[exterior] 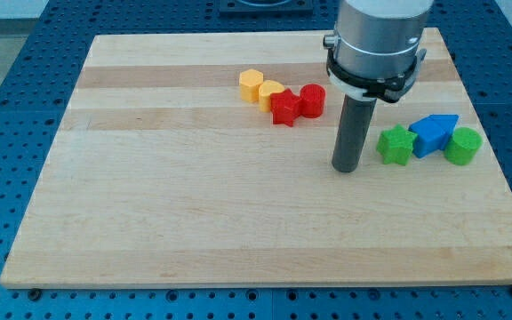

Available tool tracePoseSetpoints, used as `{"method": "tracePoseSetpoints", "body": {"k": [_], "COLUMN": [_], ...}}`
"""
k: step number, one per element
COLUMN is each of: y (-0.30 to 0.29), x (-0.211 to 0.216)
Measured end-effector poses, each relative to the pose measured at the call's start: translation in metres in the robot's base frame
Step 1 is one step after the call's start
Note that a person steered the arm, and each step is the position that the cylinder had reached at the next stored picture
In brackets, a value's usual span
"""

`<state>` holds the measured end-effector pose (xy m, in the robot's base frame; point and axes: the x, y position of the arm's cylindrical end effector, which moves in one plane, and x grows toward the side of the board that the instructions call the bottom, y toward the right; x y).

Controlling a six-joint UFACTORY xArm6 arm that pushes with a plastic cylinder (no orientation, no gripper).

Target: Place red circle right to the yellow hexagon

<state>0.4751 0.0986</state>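
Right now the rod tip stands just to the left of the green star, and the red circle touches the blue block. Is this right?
One part is wrong. In the camera view the red circle touches the red star, not the blue block, which sits far off toward the view's right. My tip does stand just left of the green star.

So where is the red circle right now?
The red circle sits upper centre, touching the red star on its left, to the right of the yellow hexagon; my tip is below-right, apart from it.

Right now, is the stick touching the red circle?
No, my tip stands apart from the red circle, lower in the view, beside the green star.
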Motion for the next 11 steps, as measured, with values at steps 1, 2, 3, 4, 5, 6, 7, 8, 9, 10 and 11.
{"method": "tracePoseSetpoints", "body": {"k": [1, 2, 3, 4, 5, 6, 7, 8, 9, 10, 11], "y": [0.000, 0.000, 0.000, 0.000, 0.000, 0.000, 0.000, 0.000, 0.000, 0.021, 0.031], "x": [-0.005, -0.010, -0.017, -0.023, -0.023, -0.027, -0.030, -0.038, -0.038, -0.058, -0.074]}}
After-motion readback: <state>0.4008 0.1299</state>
